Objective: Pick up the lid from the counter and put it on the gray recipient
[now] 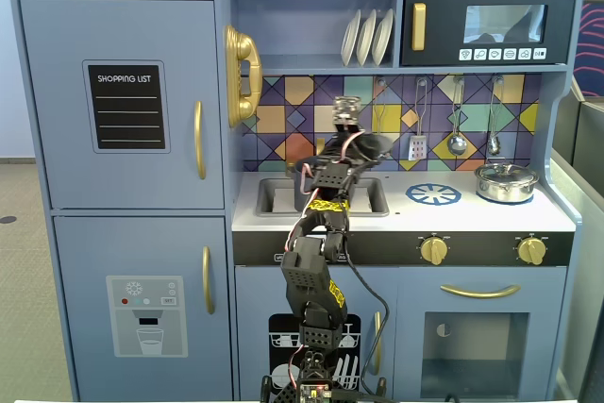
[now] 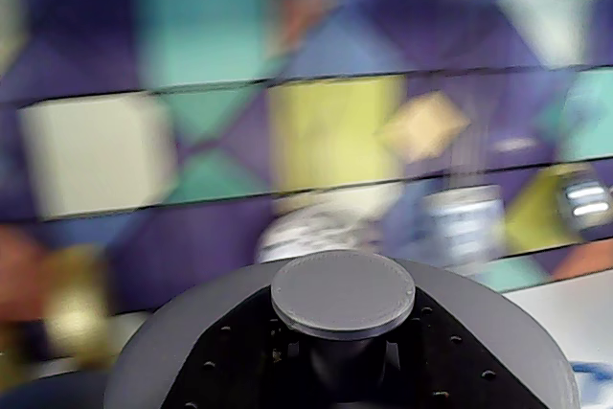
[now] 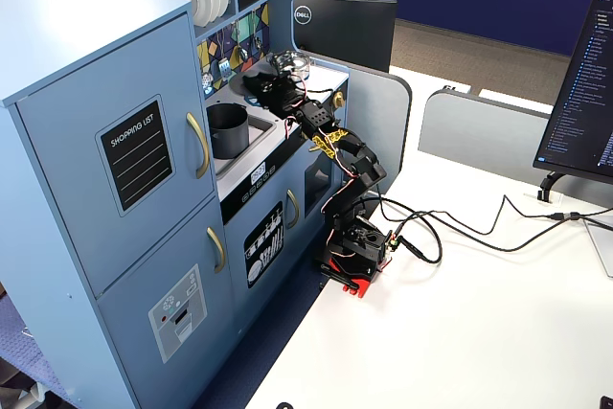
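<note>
Colourful diamond tiles [image 1: 302, 106] backed the toy kitchen, and everything else can be placed against its sink [image 1: 274, 197], set into the pale counter [image 1: 453, 219].

In a fixed view from the front, the arm [image 1: 316, 271] rose from below the counter edge and reached up over the sink, its pincer [image 1: 363, 146] held high in front of the tiles, above and slightly right of the sink. The pincer was clamped on the lid [image 1: 373, 145], a dark disc seen almost edge-on, clear of the counter. The wrist view confirmed the hold: the lid [image 2: 517, 332] filled the lower frame as a wide gray disc, its round knob [image 2: 343, 292] gripped from beneath by the black pincer [image 2: 345, 361] (the tiles behind were blurred).

The pot [image 3: 228, 129], tall and matte gray, stood in the sink in a fixed view from the side, with its mouth open and uncovered; from the front the arm hid it. In that side view the pincer [image 3: 261, 80] was behind the pot, farther along the counter, and the lid itself was too dark to make out.

Right of the sink lay a blue burner ring [image 1: 433, 194], and farther right a shiny silver pot [image 1: 506, 182] with its own lid on.
</note>
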Robot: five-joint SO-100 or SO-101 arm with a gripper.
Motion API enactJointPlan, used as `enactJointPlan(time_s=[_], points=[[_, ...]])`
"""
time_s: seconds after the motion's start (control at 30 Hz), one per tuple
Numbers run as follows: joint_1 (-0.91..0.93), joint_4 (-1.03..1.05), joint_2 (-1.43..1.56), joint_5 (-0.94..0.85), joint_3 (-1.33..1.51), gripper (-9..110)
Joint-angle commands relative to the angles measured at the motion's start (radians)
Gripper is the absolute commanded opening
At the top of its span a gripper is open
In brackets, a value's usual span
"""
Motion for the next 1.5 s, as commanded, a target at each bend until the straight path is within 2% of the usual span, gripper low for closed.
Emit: enactJointPlan(time_s=[0.0, 0.3, 0.8, 1.47], points=[[-0.058, 0.023, 0.078, 0.021, -0.075, 0], [-0.149, -0.049, 0.035, 0.046, -0.006, 0], [-0.196, -0.201, -0.061, 0.044, 0.092, 0], [-0.213, -0.225, -0.064, 0.029, 0.160, 0]])
